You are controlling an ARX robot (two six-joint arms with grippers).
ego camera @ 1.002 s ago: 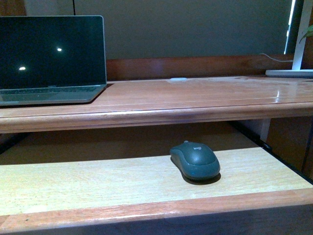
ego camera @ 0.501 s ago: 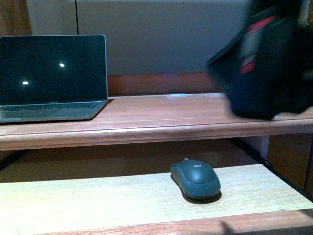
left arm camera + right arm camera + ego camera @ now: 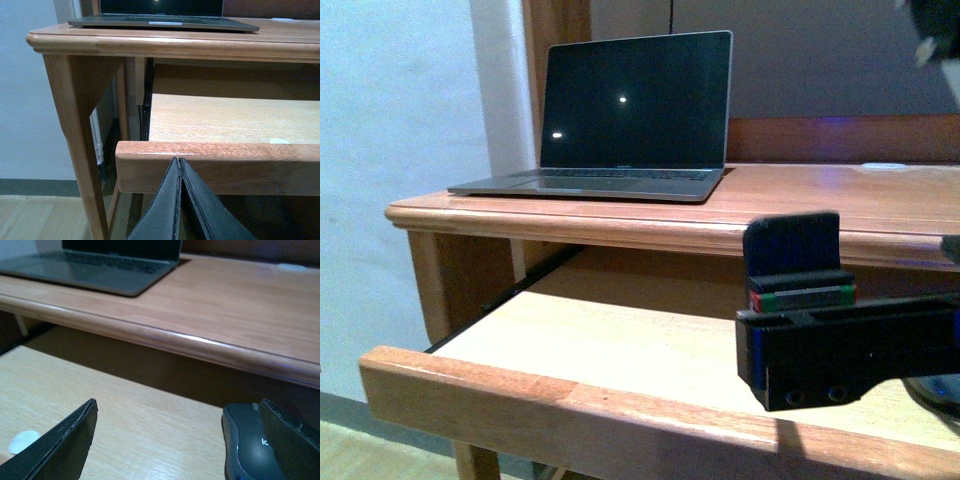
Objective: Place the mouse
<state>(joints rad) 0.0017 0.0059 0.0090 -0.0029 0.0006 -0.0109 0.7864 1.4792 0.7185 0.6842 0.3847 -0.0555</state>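
Fingers of the left claw [image 3: 179,164] are pressed together on nothing, held low before the front rail of the pull-out shelf [image 3: 225,117], likely out of the way. Further along, the laptop [image 3: 630,110] sits back on the surface [image 3: 820,195]. Rightmost, the right claw [image 3: 177,405] gapes wide over the shelf, empty. The mouse [image 3: 245,445] lies on the shelf beside one finger, perhaps touching, seemingly lined up for a grasp.

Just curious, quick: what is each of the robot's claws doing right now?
Left gripper: shut, holding nothing.
Right gripper: open; the mouse lies at its edge, not gripped.
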